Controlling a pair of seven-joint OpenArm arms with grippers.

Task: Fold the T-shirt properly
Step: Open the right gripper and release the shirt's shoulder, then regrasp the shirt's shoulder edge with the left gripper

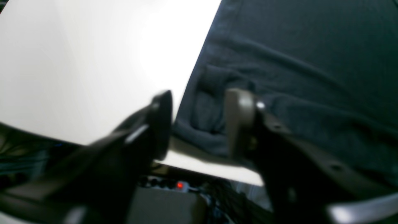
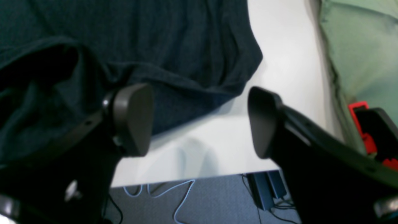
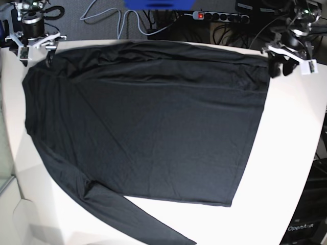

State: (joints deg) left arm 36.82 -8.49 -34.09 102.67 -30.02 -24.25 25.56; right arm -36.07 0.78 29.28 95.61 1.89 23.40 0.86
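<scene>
The black T-shirt [image 3: 148, 122] lies spread flat across the white table [image 3: 291, 153], one long sleeve running toward the near edge. My left gripper [image 3: 282, 69] hangs at the shirt's far right corner. In the left wrist view its fingers [image 1: 161, 124] stand apart, and between them a rumpled fold of the T-shirt [image 1: 211, 102] rests on the table, ungripped. My right gripper [image 3: 37, 51] is at the far left corner. Seen from the right wrist, the right gripper [image 2: 199, 121] is open wide over bare table, with the T-shirt's hem [image 2: 186, 77] just beyond its fingertips.
The table's far edge runs right under both grippers. Behind it are a power strip [image 3: 219, 16] with a red light and loose cables [image 2: 174, 193] on the floor. A green cloth [image 2: 357, 46] and a red part [image 2: 360, 124] lie beside the right gripper.
</scene>
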